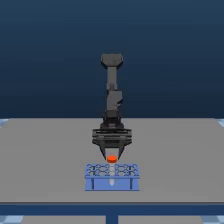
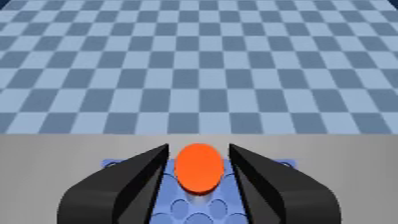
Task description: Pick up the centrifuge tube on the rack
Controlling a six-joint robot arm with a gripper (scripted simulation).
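The grey table around the rack is flat, matte and bare, and nothing stands between the arm and the rack. Beyond the table edge, the wrist view shows a floor of blue checkered tiles in two shades. The rack is a low blue rectangular block with rows of round holes on top and thin blue legs at its front. The centrifuge tube stands upright in the rack near its middle, at the far side in the exterior view; its round, smooth orange-red cap shows clearly, the pale body being visible below it. The gripper slants forward and down from the dark, jointed arm to the tube. Its two black, wedge-shaped fingers sit spread on either side of the cap, close beside it, with narrow gaps visible, so they are not clamped on it.
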